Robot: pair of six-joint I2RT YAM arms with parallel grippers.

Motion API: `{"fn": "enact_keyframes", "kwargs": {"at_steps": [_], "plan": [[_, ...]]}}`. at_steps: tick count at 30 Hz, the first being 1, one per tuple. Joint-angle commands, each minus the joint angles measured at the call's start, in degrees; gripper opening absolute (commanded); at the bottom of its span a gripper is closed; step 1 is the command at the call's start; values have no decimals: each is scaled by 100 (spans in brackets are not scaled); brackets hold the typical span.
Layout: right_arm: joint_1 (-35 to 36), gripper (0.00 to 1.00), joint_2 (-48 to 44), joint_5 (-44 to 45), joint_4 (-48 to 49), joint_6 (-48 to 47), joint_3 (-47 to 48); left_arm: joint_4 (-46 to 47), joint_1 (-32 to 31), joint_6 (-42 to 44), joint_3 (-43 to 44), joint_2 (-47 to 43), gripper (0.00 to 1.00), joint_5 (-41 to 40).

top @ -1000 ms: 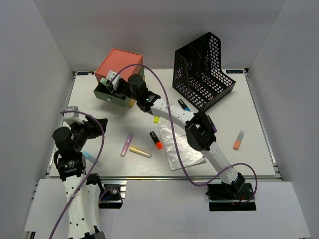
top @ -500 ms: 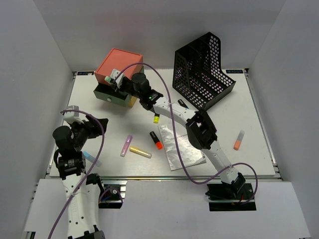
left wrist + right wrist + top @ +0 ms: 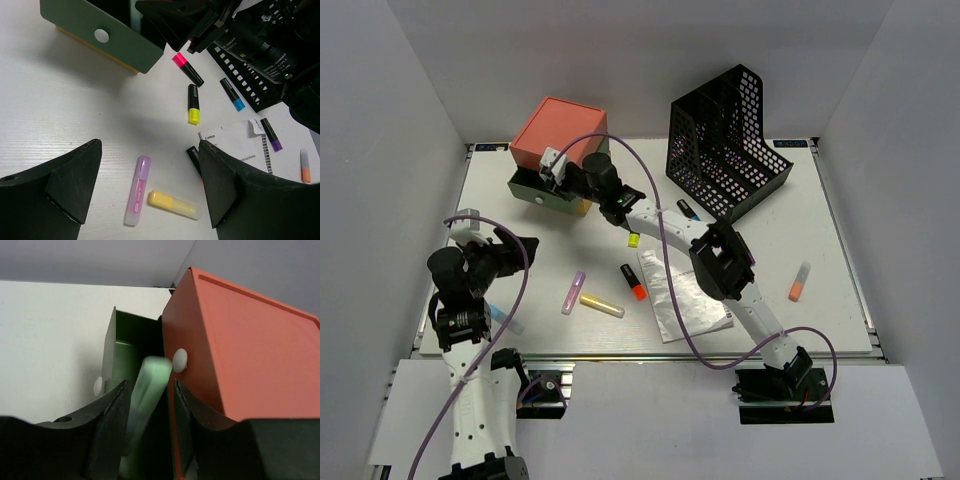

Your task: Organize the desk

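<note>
Table (image 3: 825,225): white, walled in, spans the top view ahead of both arm bases. Right end effector (image 3: 149,386) hangs over the open green drawer (image 3: 125,340) of the orange-topped drawer box (image 3: 240,350). Green highlighter (image 3: 150,377) sits between its fingers, blurred; pinched or loose, cannot tell. Left end effector (image 3: 150,146) is spread wide with nothing between the fingers, above the near-left area. Pink highlighter (image 3: 137,195) and yellow highlighter (image 3: 172,205) lie beneath it.

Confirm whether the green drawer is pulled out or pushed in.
Pulled out: the green drawer juts from under the red top section, its inside exposed in the right wrist view.
</note>
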Motion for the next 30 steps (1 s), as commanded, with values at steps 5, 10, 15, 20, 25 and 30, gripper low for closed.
{"fn": "enact_keyframes", "kwargs": {"at_steps": [5,10,15,20,25,30], "plan": [[-21,48,-373,-112,61,-17,-95,102,36,-60,-10,134,87,61],[-56,38,-741,-199,-297,394,-174,173,36,-104,-53,222,81,105],[-231,0,-1953,-1163,-1756,1133,-392,322,-69,-122,-71,686,46,518],[-932,0,-3729,-2754,-2891,1897,-2455,76,-245,-279,105,1408,41,807],[-1689,39,-4949,-4435,-3717,1602,-4275,-607,-911,-464,298,1488,44,10],[-2128,61,-5795,-4761,-4096,968,-5675,-908,-1729,-798,140,1742,50,-667]]}}
